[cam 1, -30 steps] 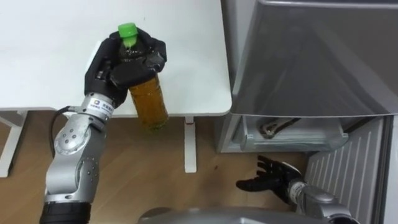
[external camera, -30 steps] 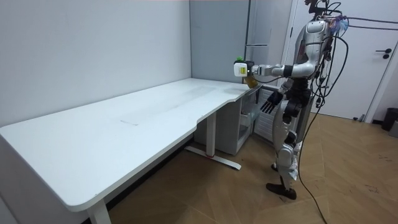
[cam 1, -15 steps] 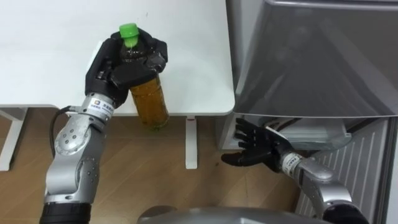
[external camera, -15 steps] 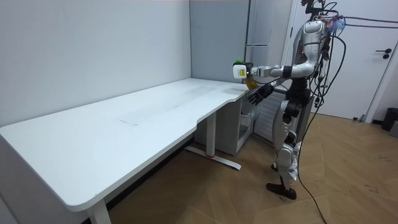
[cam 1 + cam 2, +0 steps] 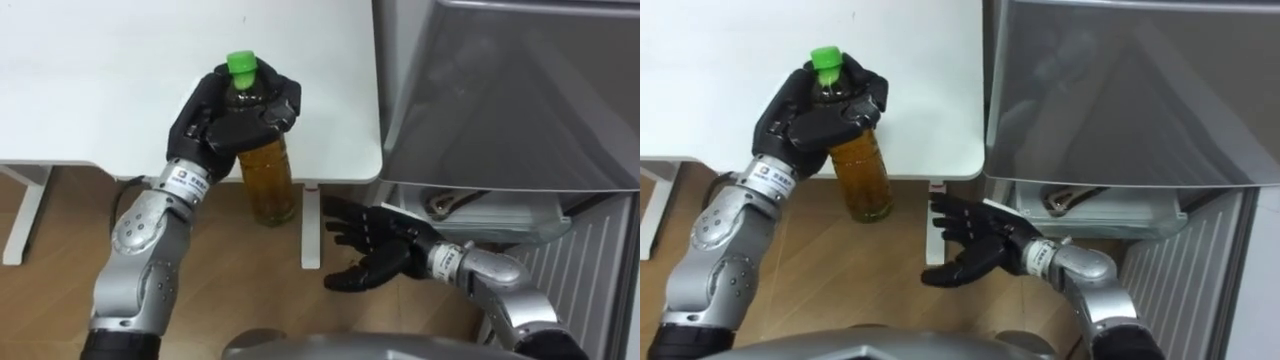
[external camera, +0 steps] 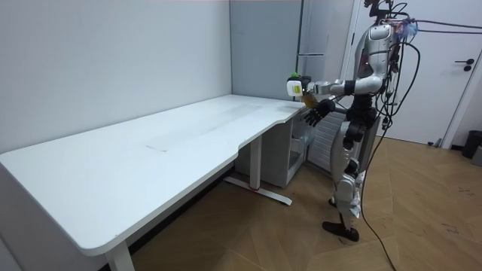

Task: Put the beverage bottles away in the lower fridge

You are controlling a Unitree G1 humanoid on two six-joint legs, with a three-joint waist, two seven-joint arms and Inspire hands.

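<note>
My left hand (image 5: 232, 118) is shut on a bottle of amber drink (image 5: 268, 178) with a green cap (image 5: 241, 64), held upright in the air over the front edge of the white table (image 5: 90, 80). The same bottle (image 5: 862, 175) shows in the right eye view. My right hand (image 5: 375, 253) is open, palm turned toward the bottle, low and to its right, a short way apart from it. The fridge (image 5: 510, 90) stands to the right, its lower compartment (image 5: 470, 210) open. In the room view I stand in front of the fridge (image 6: 320, 45) at the table's far end.
The lower fridge door (image 5: 590, 270) hangs open at the far right, its ribbed inner side facing me. A table leg (image 5: 310, 230) stands between the bottle and the fridge. Wooden floor (image 5: 40, 260) lies below.
My right hand has risen and swung left toward the bottle. My left hand has carried the bottle a little to the right.
</note>
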